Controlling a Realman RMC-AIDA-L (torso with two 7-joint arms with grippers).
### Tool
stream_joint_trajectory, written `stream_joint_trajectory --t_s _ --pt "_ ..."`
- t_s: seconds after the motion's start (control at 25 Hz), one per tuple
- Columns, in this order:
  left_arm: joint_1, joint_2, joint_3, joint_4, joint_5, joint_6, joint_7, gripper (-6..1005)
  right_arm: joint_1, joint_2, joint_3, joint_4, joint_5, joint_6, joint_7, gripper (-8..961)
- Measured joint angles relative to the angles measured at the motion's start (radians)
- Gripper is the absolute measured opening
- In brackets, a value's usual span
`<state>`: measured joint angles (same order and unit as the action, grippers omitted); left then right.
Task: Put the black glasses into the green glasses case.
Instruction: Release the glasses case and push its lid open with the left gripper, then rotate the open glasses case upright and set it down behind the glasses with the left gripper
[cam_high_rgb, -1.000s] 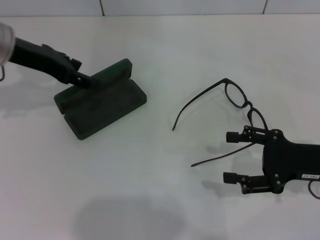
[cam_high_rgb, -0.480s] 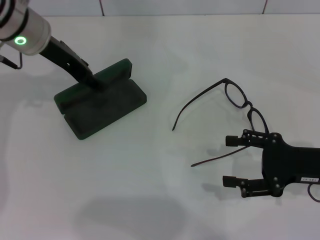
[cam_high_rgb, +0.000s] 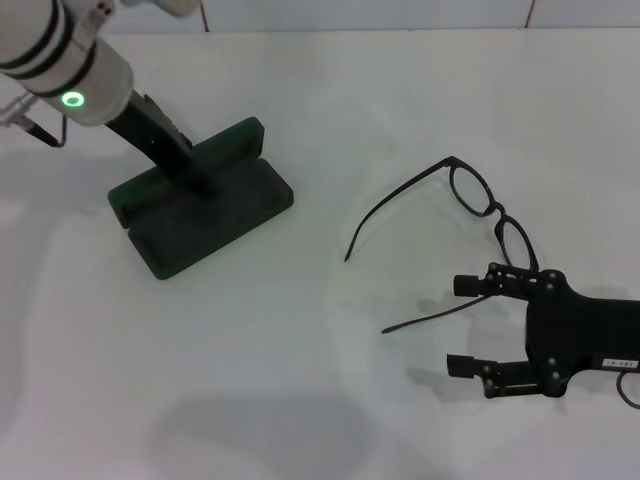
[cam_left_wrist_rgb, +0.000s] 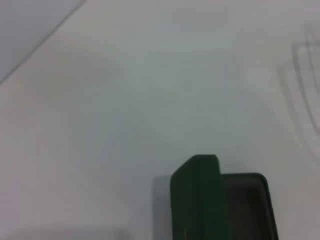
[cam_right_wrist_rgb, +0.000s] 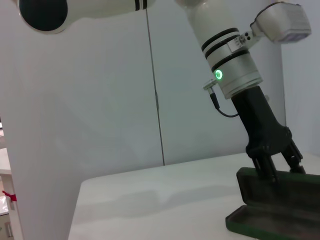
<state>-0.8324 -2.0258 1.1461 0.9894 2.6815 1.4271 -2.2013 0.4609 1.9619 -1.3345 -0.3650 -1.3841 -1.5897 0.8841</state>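
Right, the thin black-framed glasses with two small oval lenses (cam_high_rgb: 487, 208) lie open on the white desk (cam_high_rgb: 330, 380), over on the robot's right side. Lenses sit at the far-right end, both slim temple arms sweep back toward the middle of the desk. Nothing grips them.

Just beside the nearer lens, the right tool (cam_high_rgb: 464, 326) hovers low over the desk, its two black fingers (cam_high_rgb: 470, 285) spread wide apart and holding nothing. The upper finger sits right by the nearer temple arm, which runs between the two fingers as seen from the head camera; whether finger and temple touch, I cannot tell.

Well apart from the glasses, on the left side, the dark green hard-shell glasses case with rounded corners (cam_high_rgb: 205, 210) stands open on the desk. Its lid is up along the far edge, the tray with its dark felt lining faces up, and no glasses are inside. The left wrist view picks up one green corner of the case (cam_left_wrist_rgb: 200, 200) and a strip of grey lining.

On that case, the left tool (cam_high_rgb: 197, 178) comes down from the white forearm with the glowing green ring (cam_high_rgb: 72, 99). Its black fingers (cam_right_wrist_rgb: 272, 165) reach to the lid's edge, seen clearly from the right wrist camera (cam_right_wrist_rgb: 272, 205). They are parted wide.
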Motion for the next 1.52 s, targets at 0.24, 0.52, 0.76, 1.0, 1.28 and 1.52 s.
stream_joint_trajectory --t_s 0.24,0.52,0.76,1.0,1.28,1.52 --pt "0.004 -0.004 0.027 0.001 0.011 -0.019 0.002 778 -0.004 0.001 0.000 0.000 -0.010 0.009 -0.001 842" --pt "0.007 -0.007 0.029 0.027 0.006 -0.017 0.003 569 -0.004 0.002 0.000 0.000 -0.010 0.010 -0.001 841" --pt "0.017 -0.011 0.030 0.066 0.008 -0.007 0.002 327 -0.002 0.001 0.000 0.000 -0.010 0.012 -0.001 841" --pt "0.018 -0.011 0.030 0.069 0.010 -0.006 0.004 206 -0.001 0.002 0.000 0.000 -0.010 0.017 -0.001 841" --pt "0.042 -0.019 0.030 0.132 -0.023 0.021 0.129 206 -0.004 0.004 0.000 0.000 -0.010 0.023 0.000 840" --pt "0.062 -0.032 0.032 0.234 -0.054 0.032 0.278 207 -0.004 0.008 0.000 0.000 -0.010 0.023 -0.001 840"
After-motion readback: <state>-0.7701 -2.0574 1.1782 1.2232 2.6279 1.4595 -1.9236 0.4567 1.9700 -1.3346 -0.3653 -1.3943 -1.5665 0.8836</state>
